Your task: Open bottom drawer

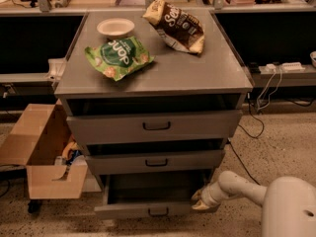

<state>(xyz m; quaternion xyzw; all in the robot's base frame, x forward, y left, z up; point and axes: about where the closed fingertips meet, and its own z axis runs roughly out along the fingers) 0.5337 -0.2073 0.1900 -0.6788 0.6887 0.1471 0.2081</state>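
The grey metal cabinet [158, 78] has three drawers. The bottom drawer [148, 209] stands pulled out, its plain grey inside showing and its small dark loop handle [158, 212] on the shallow front panel. The middle drawer [156, 162] and top drawer [156, 126] are each pulled out a little. My gripper [200, 199] is at the right end of the bottom drawer, against its front corner. The white arm [276, 206] reaches in from the lower right.
A green chip bag [117, 57], a white bowl [115, 27] and a brown chip bag [177, 25] lie on the cabinet top. An open cardboard box [44, 157] stands on the floor to the left. Cables [261, 98] trail at right.
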